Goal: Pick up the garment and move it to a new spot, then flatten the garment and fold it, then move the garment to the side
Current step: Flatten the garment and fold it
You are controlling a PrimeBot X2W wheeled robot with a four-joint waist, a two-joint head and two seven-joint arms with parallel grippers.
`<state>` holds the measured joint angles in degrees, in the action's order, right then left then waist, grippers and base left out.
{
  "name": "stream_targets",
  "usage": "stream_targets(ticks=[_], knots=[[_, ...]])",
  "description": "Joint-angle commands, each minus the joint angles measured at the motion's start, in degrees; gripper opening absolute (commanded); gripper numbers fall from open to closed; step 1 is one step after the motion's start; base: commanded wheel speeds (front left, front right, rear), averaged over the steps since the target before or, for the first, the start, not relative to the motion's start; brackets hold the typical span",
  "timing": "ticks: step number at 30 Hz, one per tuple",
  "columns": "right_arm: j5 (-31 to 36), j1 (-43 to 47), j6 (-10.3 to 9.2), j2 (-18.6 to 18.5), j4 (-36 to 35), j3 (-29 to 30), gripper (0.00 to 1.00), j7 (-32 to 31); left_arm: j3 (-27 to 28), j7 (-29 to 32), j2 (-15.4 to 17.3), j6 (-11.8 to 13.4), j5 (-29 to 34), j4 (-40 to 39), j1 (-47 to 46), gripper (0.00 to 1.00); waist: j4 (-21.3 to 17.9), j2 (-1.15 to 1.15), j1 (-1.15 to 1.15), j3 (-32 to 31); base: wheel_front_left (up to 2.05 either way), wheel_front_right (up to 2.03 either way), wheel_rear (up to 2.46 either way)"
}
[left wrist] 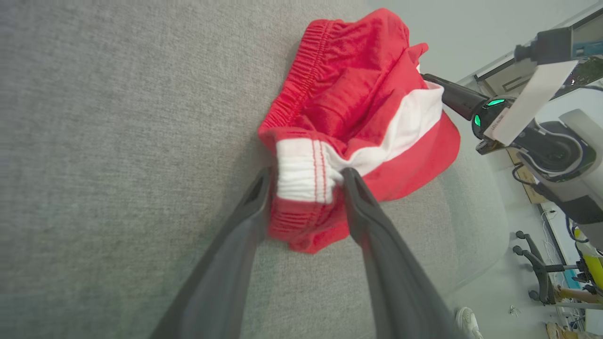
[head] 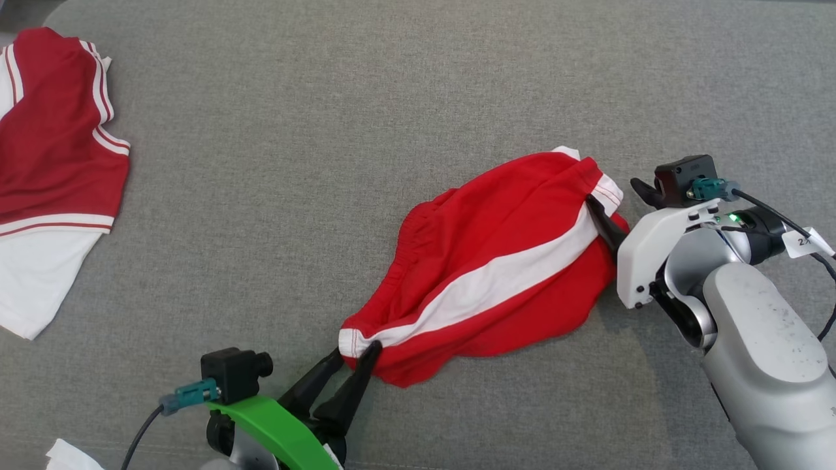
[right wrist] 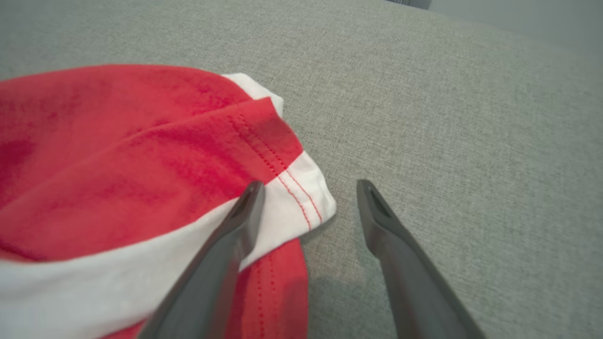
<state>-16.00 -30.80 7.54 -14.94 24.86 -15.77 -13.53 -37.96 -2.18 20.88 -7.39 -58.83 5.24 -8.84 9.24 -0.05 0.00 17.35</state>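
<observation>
The red shorts (head: 496, 261) lie crumpled on the grey upholstered surface (head: 326, 98). The left claw (left wrist: 307, 173) is mostly open, closing around the bunched white hem corner nearest the robot. The right claw (right wrist: 311, 186) is spread open at the far hem, one finger over the white stripe and the other over bare fabric. A red-and-white jersey (head: 52, 143) lies well apart at the left.

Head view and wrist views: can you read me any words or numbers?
"2": on the white tag by the right arm's cable; the rest is blurred.
The print beside the green light on the right wrist: too small to read.
The red shorts show no writing as they lie now.
</observation>
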Motion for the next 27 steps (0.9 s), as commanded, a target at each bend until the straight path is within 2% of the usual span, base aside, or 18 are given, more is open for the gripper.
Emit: stream_targets(ticks=[1,2,5,6,7,9,11,13,14,15,24,26,27], knots=[[-0.18,0.66,-0.10,-0.09,0.25,0.26,1.00,0.34,-0.08,-0.65,0.64,-0.18,-0.30,0.30,-1.31,0.72,-0.01,0.05,0.00,0.18,0.00,0.00,0.00],[-0.18,0.70,-0.10,-0.09,0.33,0.33,1.00,0.39,-0.15,-0.97,0.65,-0.18,-0.24,0.49,-1.54,0.77,0.00,0.05,0.00,0.26,0.00,0.00,0.00],[-0.49,0.82,-0.10,0.19,0.61,0.37,1.00,-0.10,-0.53,-1.77,0.90,-0.18,0.07,1.23,-2.04,0.73,-0.03,0.05,0.00,0.55,0.00,0.00,0.00],[-0.61,0.87,-0.10,0.23,0.73,0.45,0.65,-0.29,-0.71,-1.98,0.93,-0.18,0.07,1.43,-2.19,0.69,-0.04,0.05,0.00,0.66,0.00,0.00,0.00],[-0.84,0.99,-0.10,0.30,0.85,0.38,0.44,-0.45,-0.90,-2.14,0.92,-0.18,-0.03,1.58,-2.35,0.66,-0.05,0.05,0.00,0.78,0.00,0.00,0.00],[-1.34,1.15,-0.10,0.35,1.27,1.04,0.27,-0.64,-1.32,-2.54,0.92,-0.18,-0.24,1.79,-2.68,0.54,-0.06,0.05,0.00,0.97,0.00,0.00,0.00],[-1.66,1.26,-0.10,0.65,1.79,1.68,0.18,-0.77,-1.77,-2.93,0.98,-0.18,-0.46,2.02,-2.94,0.50,-0.07,0.05,0.00,1.18,0.00,0.00,0.00],[-2.24,1.51,-0.10,1.10,2.27,2.27,0.16,-0.83,-2.09,-3.23,1.09,-0.18,-0.49,2.25,-3.27,0.49,-0.11,0.05,0.00,1.38,0.00,0.00,0.00],[-2.38,1.63,-0.10,1.27,2.47,2.48,0.11,-0.87,-2.21,-3.49,1.10,-0.18,-0.50,2.33,-3.43,0.48,-0.16,0.05,0.00,1.50,0.00,0.00,0.00],[-2.49,1.66,-0.10,1.40,2.54,2.52,0.00,-0.78,-2.29,-3.73,1.09,-0.18,-0.53,2.46,-3.63,0.48,-0.20,0.05,0.00,1.63,0.00,0.00,0.00],[-3.08,2.10,-0.10,2.26,0.80,4.36,0.00,3.01,-2.54,-6.09,1.82,-0.17,-0.01,3.35,-4.62,0.40,-1.16,0.05,0.00,0.60,0.00,0.00,0.00],[-4.02,3.19,-0.10,2.29,-1.46,4.83,0.00,3.54,-1.70,-7.42,2.14,0.23,0.25,2.97,-4.32,0.31,-1.50,0.05,0.00,-0.35,0.00,0.00,0.00],[-4.94,3.96,-0.10,2.37,-3.04,4.95,0.00,3.52,-1.33,-8.02,2.40,0.49,0.53,2.53,-4.18,0.19,-1.70,0.05,0.00,-0.83,0.00,0.00,0.00]])
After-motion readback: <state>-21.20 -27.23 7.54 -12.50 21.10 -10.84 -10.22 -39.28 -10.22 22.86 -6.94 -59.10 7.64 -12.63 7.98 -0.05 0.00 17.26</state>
